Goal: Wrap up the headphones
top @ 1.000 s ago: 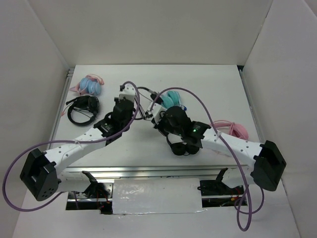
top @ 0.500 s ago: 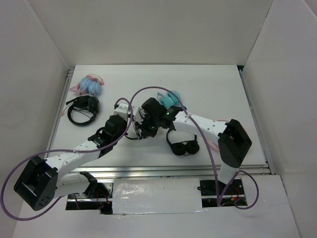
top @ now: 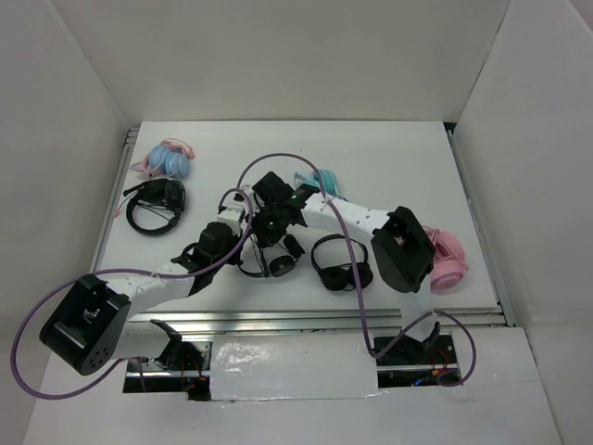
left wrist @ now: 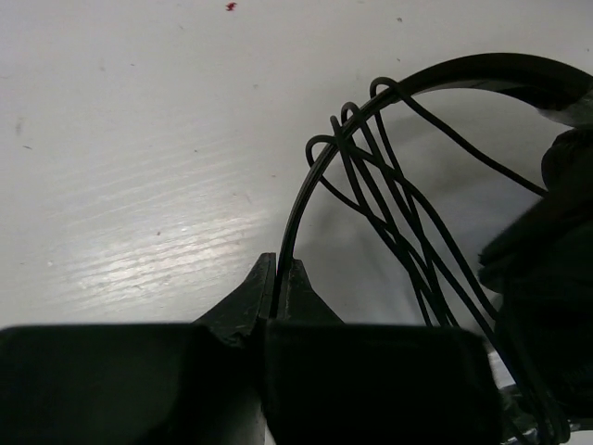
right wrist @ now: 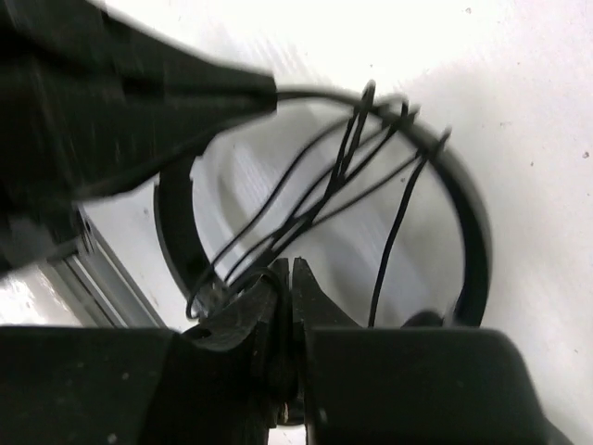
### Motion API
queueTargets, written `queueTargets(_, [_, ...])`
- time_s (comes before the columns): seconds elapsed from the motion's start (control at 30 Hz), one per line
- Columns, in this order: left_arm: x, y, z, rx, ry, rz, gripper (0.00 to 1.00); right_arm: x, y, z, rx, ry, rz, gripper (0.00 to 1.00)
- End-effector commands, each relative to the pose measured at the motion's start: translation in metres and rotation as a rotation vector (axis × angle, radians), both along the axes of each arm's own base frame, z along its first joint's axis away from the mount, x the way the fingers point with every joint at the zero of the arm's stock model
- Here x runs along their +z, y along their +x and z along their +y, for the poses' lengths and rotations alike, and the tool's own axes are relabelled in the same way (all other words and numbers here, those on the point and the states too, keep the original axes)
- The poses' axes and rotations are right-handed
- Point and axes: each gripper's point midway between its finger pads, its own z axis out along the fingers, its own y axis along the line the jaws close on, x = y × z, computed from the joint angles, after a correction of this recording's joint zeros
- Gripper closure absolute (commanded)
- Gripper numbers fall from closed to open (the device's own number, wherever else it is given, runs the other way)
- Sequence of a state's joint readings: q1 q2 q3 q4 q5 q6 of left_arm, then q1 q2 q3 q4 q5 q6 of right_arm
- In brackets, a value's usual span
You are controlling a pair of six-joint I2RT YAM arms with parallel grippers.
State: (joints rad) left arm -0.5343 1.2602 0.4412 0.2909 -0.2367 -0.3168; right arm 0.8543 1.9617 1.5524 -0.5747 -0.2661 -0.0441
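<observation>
The headphones (left wrist: 500,67) are black, with a thin headband and a long thin cable laid across the band in several loose loops that cross one another. The right claw fills the right edge of the left wrist view as a dark mass. They are near the middle of the white counter (top: 389,158), just below the two wrists. A second black pair (top: 341,269) lies to their right and a black headset (top: 156,206) well off to their left.

The left claw (left wrist: 276,271) is pressed together on the headband, which rises out of its tips. The right claw (right wrist: 289,271) hangs inside the band's arc, its fingertips nearly together with only a dark slit between them. Cable strands end right at the tips, but I cannot tell whether one sits in the slit.

Only the top view shows the neighbours: a teal pair (top: 324,178) behind the right arm, a pink-and-blue pair (top: 169,159) at the far left, and a pink pair (top: 447,261) by the right arm's elbow. Only the wrist views show the loops; from above the cable is too fine to follow and the arms cover much of the band. The right wrist view is blurred, with the left claw a dark smear at its upper left
</observation>
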Motion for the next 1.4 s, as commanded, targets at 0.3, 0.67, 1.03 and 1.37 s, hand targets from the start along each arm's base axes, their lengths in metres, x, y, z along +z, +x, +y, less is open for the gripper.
queueTargets(0.3, [0.009, 0.018, -0.015, -0.028, -0.122, -0.012, 1.00, -0.011, 0.040, 0.010, -0.213, -0.010, 0.039, 0.79])
queueTargets(0.67, [-0.002, 0.024, -0.005, 0.048, -0.058, 0.074, 0.99, -0.024, 0.048, 0.001, -0.273, -0.047, 0.071, 0.70])
queueTargets(1.03, [0.001, 0.022, -0.002, 0.070, -0.054, 0.079, 0.75, -0.016, 0.050, -0.004, -0.292, -0.023, 0.072, 0.69])
queueTargets(1.37, [0.011, 0.023, 0.005, 0.118, -0.048, 0.070, 0.52, 0.074, 0.062, 0.011, -0.267, 0.164, -0.091, 0.55])
